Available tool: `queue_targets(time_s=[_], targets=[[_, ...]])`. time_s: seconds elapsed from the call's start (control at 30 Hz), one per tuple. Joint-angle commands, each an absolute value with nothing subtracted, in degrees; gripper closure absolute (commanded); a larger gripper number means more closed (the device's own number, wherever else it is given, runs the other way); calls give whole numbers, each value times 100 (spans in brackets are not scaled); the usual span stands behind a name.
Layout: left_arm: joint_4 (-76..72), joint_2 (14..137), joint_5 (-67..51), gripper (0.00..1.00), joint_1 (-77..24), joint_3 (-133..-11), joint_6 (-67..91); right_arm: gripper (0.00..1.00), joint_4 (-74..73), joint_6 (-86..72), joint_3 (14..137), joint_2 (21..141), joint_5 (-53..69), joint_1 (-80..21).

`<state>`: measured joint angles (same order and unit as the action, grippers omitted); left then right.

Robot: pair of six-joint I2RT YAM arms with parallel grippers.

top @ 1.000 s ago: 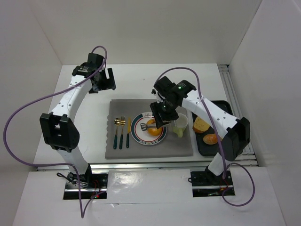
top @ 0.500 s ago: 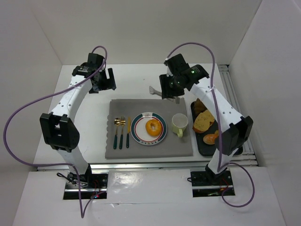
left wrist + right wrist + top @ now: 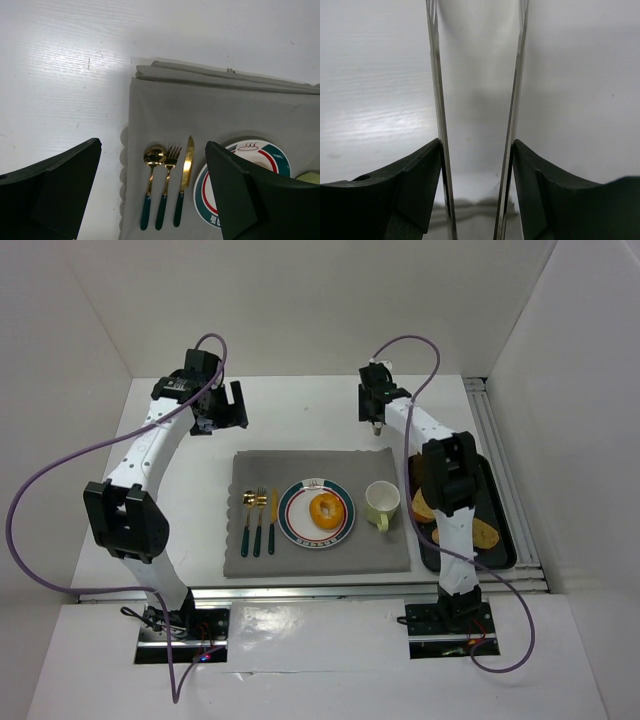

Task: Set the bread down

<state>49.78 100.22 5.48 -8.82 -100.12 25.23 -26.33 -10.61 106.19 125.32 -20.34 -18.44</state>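
The bread (image 3: 324, 509), a glossy orange ring with a centre hole, lies in the middle of the striped plate (image 3: 290, 518) on the grey mat. My right gripper (image 3: 375, 412) is far behind it, over the bare table at the back, part open, holding a pair of metal tongs (image 3: 434, 75). The tongs' two thin arms run between my fingers in the right wrist view, where the gripper (image 3: 476, 145) shows nothing but white table. My left gripper (image 3: 222, 410) is open and empty at the back left. In its wrist view (image 3: 152, 150) the plate's rim (image 3: 250, 150) shows; the bread is hidden.
A pale green cup (image 3: 382, 503) stands right of the plate. A gold spoon, fork and knife (image 3: 258, 520) lie left of it, also in the left wrist view (image 3: 167, 185). A black tray (image 3: 500, 550) at the right holds bread slices (image 3: 428, 505).
My right gripper with the tongs has moved away from the plate and swung to the back of the table. The bread stays on the plate. The left arm has not moved.
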Motion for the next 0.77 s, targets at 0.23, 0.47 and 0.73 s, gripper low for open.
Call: queue_targets(time_s=[0.23, 0.47, 0.73], targets=[[4957, 10046, 229, 1, -861, -10063, 2382, 0, -1705, -1099, 10926, 12579, -2425, -1573], [5027, 10046, 229, 1, -861, -10265, 2329, 0, -2223, -1617, 9996, 10419, -3014, -1521], [4825, 9782, 80, 1, -861, -9915, 2329, 2, -2295, -1986, 8123, 8685, -2795, -1275]])
